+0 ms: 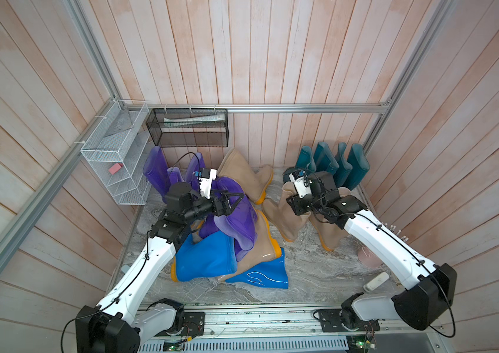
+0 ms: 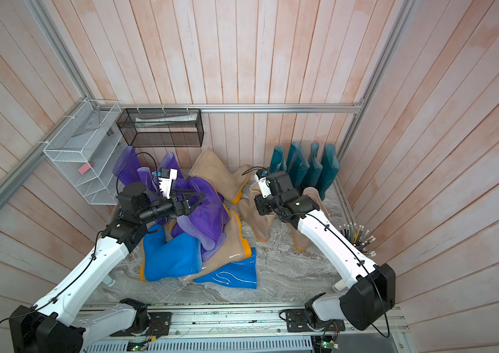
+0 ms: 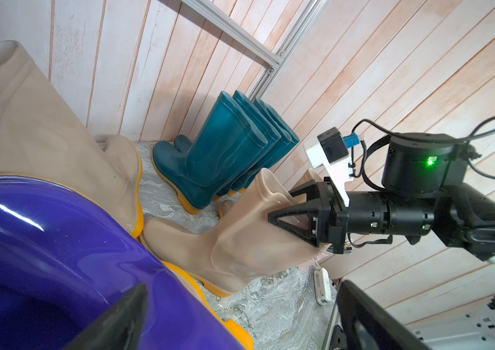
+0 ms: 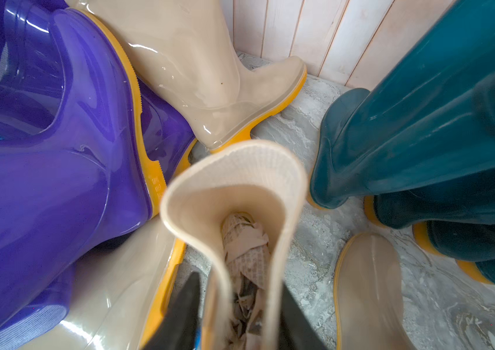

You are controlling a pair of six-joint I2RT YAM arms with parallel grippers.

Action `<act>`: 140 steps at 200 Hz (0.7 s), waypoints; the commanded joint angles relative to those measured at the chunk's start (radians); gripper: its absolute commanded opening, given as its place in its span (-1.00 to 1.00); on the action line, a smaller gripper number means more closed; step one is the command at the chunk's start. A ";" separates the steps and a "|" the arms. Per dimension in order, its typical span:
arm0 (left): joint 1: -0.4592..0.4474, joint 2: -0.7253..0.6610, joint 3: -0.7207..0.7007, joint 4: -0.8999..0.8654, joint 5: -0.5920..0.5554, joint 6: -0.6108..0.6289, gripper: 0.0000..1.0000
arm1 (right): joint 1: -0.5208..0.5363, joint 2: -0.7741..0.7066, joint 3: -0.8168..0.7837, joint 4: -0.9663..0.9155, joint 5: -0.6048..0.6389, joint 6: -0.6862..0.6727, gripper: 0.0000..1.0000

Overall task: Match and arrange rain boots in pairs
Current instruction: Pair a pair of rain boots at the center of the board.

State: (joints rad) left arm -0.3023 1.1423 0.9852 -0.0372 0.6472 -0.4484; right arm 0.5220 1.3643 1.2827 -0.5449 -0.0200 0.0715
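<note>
My right gripper (image 4: pixel 240 321) is closing on the top of a beige rain boot's shaft (image 4: pixel 234 181). That boot (image 1: pixel 285 214) stands on the floor with another beige one (image 1: pixel 327 232) beside it. From the left wrist view the right gripper (image 3: pixel 285 206) shows closing on the shaft (image 3: pixel 240 242). My left gripper (image 1: pixel 234 201) hangs open over the purple boots (image 1: pixel 236 217) heaped in the middle. Two bright blue boots (image 1: pixel 205 259) lie at the pile's front. Several dark teal boots (image 1: pixel 333 165) stand in a row at the back right.
A beige boot (image 1: pixel 242 174) leans on the back wall; another (image 1: pixel 260 244) lies in the pile. A white wire rack (image 1: pixel 114 152) and a black mesh basket (image 1: pixel 187 128) hang at the back left. A pink object (image 1: pixel 369 256) and a white device (image 1: pixel 376 281) lie front right.
</note>
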 commanded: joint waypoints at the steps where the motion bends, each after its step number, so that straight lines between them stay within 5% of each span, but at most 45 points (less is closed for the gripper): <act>1: -0.004 -0.019 -0.009 0.005 0.002 0.015 0.99 | -0.001 -0.078 -0.026 -0.012 0.030 0.085 -1.00; 73: -0.003 -0.011 -0.011 0.007 0.000 0.012 1.00 | 0.004 -0.220 -0.053 -0.150 0.278 0.194 -1.00; 140: -0.004 -0.015 -0.011 0.007 -0.002 0.013 1.00 | -0.003 -0.206 -0.051 -0.164 0.471 0.194 -1.00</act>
State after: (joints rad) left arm -0.3023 1.1419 0.9852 -0.0372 0.6472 -0.4461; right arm 0.5220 1.1652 1.2049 -0.7464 0.3149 0.2588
